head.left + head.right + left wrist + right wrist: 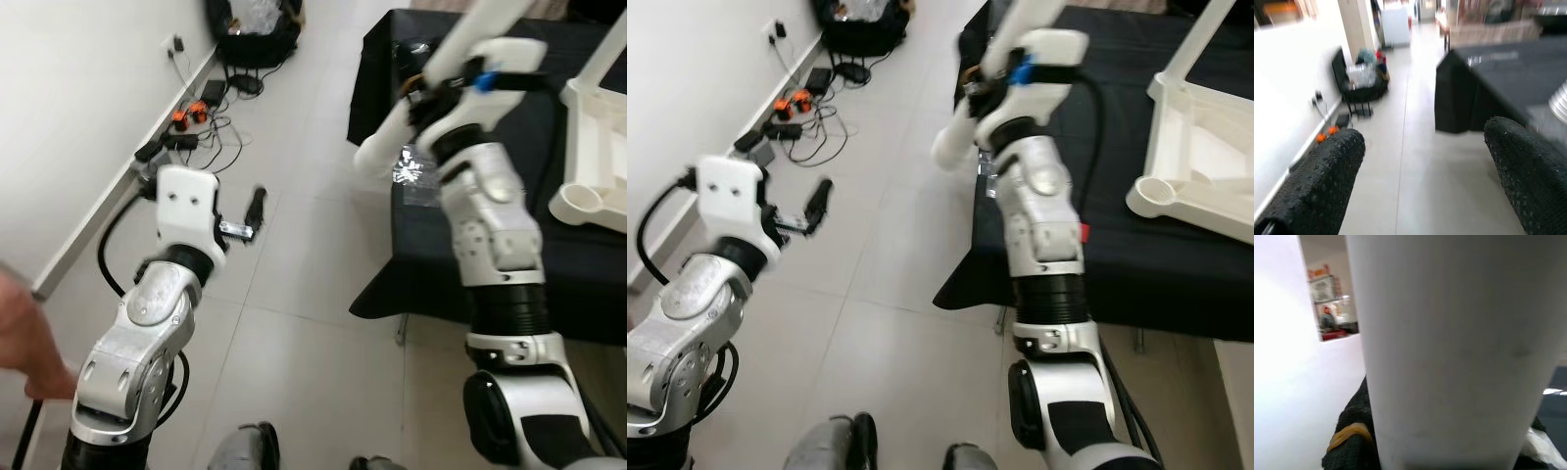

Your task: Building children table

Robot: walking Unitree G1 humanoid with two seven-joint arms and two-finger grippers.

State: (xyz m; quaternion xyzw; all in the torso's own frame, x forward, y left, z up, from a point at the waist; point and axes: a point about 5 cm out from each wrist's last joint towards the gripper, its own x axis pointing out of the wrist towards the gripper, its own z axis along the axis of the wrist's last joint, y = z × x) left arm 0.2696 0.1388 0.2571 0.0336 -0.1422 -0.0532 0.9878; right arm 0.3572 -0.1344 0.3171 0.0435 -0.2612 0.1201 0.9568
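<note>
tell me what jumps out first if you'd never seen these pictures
The right gripper is raised over the black-draped table, shut on a long white cylindrical table leg that slants up out of view. On that cloth to the right lies the white upturned children's table frame with a round corner socket. The left gripper hangs open above the pale tiled floor.

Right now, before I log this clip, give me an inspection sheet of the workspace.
Surface: black-draped table, pale tiled floor.
Job's things: white table frame lying on the cloth; white table leg in the right claw.
Clutter: black chair with bags on it by the wall; crinkled plastic on the cloth.
Grippers: left claw open, empty, over the floor; right claw shut around the leg.
Cables: chargers and cords along the wall.
Surroundings: white wall; a person's hand at the left edge.
</note>
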